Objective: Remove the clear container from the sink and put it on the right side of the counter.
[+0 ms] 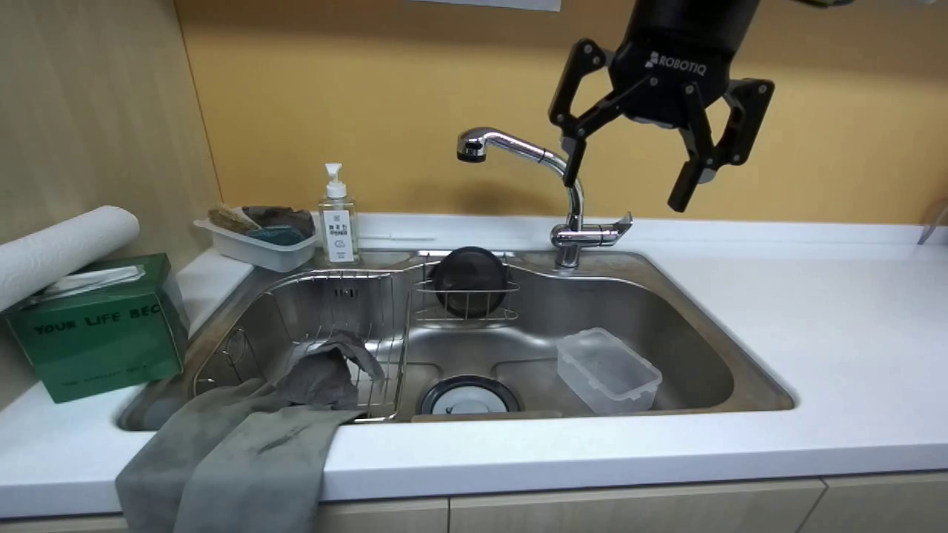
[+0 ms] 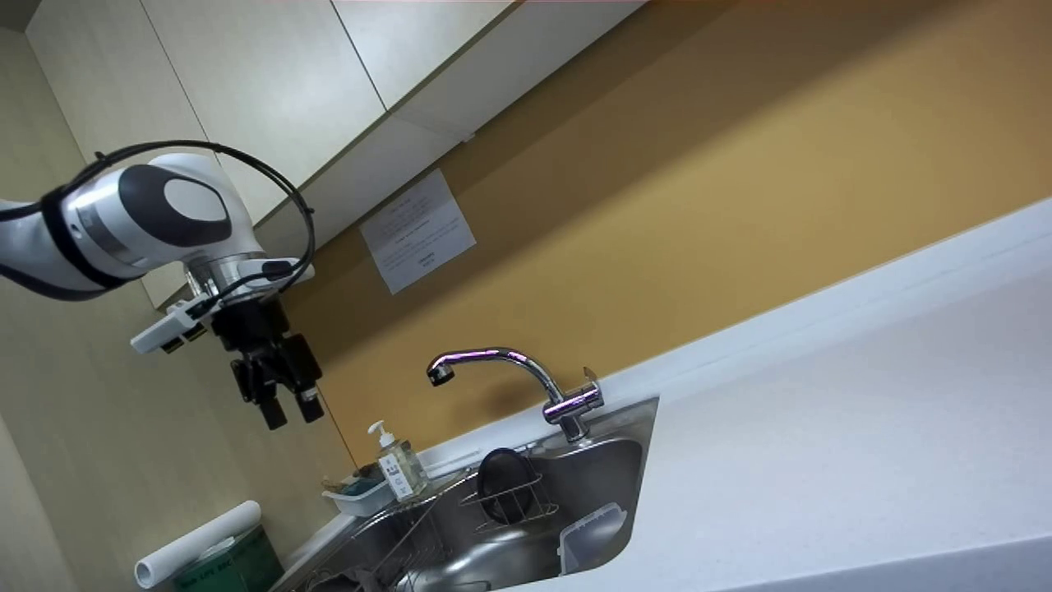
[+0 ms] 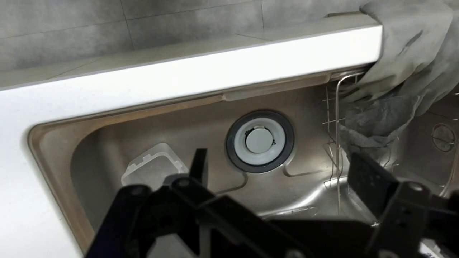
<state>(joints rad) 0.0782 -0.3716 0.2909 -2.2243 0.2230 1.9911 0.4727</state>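
Observation:
The clear container [image 1: 607, 374] is an open transparent tub on the floor of the steel sink [image 1: 685, 337], near the basin's right end in an exterior view. It also shows in an exterior view [image 2: 588, 538], and in the wrist view [image 3: 152, 170], partly hidden behind a finger. The white counter [image 1: 837, 326] surrounds the sink and extends to the right in both exterior views. My gripper [image 1: 626, 189] is open with nothing between its fingers. It is well above the sink, apart from the container; in the wrist view its fingers [image 3: 279, 161] are spread wide.
The chrome faucet [image 1: 574, 200] rises behind the basin, near the gripper in an exterior view. A wire rack [image 1: 404, 348], a dark round pan [image 1: 470, 285] and grey cloths [image 1: 266, 444] occupy the left and middle. A soap bottle [image 1: 339, 229], sponge tray [image 1: 274, 252] and green box [image 1: 100, 326] stand left.

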